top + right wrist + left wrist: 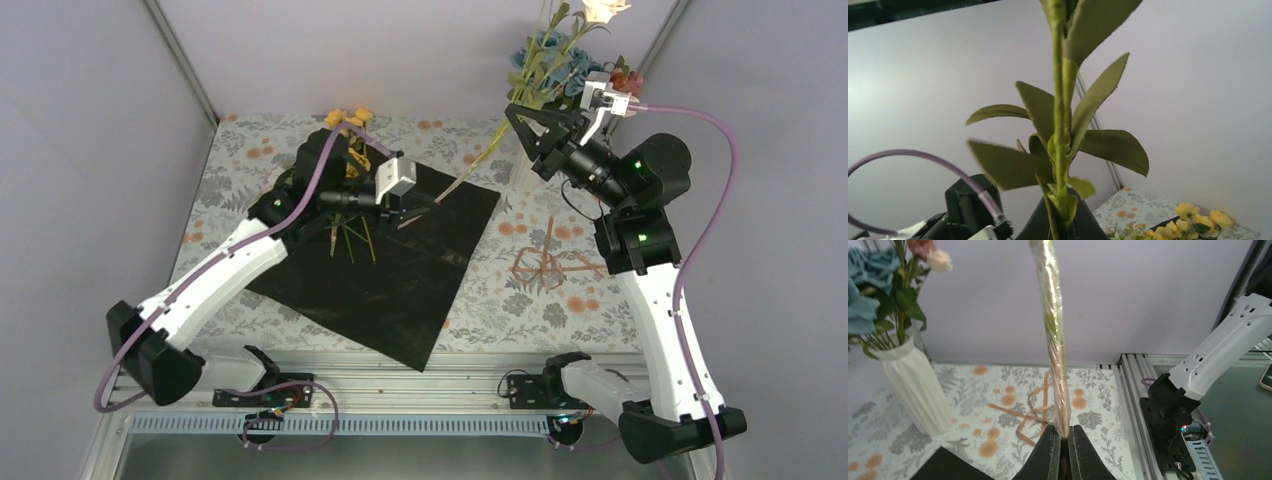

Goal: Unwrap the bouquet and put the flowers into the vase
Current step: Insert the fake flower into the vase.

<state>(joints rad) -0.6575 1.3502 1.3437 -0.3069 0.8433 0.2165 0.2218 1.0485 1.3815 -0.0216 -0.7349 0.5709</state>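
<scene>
L gripper (1063, 434) pinches wrapped stem (1055, 340) at its tip, R gripper (1060, 212) clamps its leafy part (1058, 130) by vase (913, 385): long stem may pivot in such end-grip, knock vase over.

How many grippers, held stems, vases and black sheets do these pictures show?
Grippers: 2, left gripper and right gripper
Held stems: 1, film-wrapped leafy stem in both grippers
Vases: 1, white vase
Black sheets: 1, black sheet
Total: 5
</scene>
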